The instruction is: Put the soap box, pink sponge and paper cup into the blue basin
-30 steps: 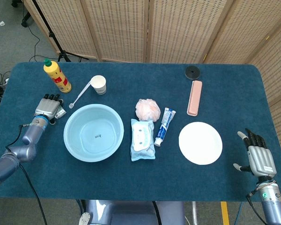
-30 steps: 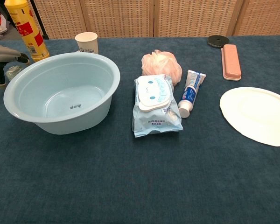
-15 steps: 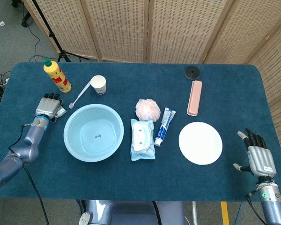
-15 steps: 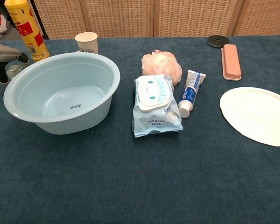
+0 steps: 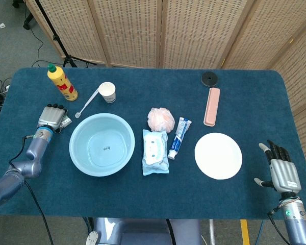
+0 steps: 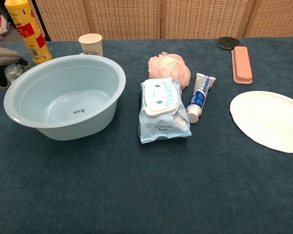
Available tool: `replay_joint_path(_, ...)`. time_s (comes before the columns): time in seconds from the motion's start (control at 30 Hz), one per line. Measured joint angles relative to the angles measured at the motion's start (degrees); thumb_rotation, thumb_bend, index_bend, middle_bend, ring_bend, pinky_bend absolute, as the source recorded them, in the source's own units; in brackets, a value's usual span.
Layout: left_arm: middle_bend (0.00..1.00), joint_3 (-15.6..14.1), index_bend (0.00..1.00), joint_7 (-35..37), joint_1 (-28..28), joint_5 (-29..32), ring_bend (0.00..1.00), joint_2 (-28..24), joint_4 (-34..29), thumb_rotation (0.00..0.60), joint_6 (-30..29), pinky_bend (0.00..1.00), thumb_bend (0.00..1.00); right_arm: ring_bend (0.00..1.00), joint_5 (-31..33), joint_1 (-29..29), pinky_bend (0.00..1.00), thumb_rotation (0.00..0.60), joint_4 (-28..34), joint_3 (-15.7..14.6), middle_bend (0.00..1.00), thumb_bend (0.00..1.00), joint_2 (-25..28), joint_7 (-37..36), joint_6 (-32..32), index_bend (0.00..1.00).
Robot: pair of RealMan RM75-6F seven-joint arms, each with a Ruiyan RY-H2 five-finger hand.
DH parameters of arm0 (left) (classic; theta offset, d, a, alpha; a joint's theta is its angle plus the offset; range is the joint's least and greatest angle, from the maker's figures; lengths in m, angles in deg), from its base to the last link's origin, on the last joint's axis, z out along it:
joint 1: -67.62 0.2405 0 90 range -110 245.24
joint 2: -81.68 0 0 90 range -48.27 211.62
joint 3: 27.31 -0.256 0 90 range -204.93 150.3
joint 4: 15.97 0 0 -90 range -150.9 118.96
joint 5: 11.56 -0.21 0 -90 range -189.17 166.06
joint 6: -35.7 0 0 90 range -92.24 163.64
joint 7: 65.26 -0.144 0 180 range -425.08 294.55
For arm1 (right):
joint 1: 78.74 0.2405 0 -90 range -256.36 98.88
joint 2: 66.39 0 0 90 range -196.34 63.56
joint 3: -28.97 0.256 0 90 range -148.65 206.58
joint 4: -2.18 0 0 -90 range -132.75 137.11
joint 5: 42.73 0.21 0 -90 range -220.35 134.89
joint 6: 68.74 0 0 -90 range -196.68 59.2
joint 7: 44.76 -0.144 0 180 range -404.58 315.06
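So nothing's in the blue basin (image 5: 102,144) yet, it sits empty toward the left of the worktop (image 5: 255,97), which makes sense as the drop spot since everything else is laid out around it. The paper cup (image 5: 107,92) stands upright just behind the basin, the pink sponge (image 5: 160,119) is right of it, touching the top of a wipes pack (image 5: 155,152), and the soap box (image 5: 212,106) lies flat further right, well apart from the basin and behind the white plate (image 5: 218,155).

The left hand (image 5: 51,117) rests over something small and pale at the basin's left side; its fingers look curled in, but I honestly can't tell whether it's gripping that thing or just lying on it. The right hand (image 5: 280,170) is parked at the near right corner, fingers spread, holding nothing. My guess: the small pale thing goes first, being closest to the left hand.
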Motion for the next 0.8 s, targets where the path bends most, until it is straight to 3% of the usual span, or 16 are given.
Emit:
replay_joint_path(0.33, 0.23, 1.9, 0.46, 0.4, 0.4, -1.5, 0.15, -5.6, -9.4, 0.600, -4.0, 0.18, 0.37, 0.00, -0.6, -0.1, 0.01, 0.600, 0.1, 0.0, 0.00, 0.03, 0.3, -1.0, 0.1, 0.10)
replay_joint_path(0.8, 0.23, 6.4, 0.46, -1.3, 0.2, -2.5, 0.15, -24.0, -39.4, 0.600, -12.7, 0.18, 0.36, 0.00, -2.1, -0.5, 0.01, 0.600, 0.5, 0.0, 0.00, 0.03, 0.8, -2.7, 0.8, 0.10)
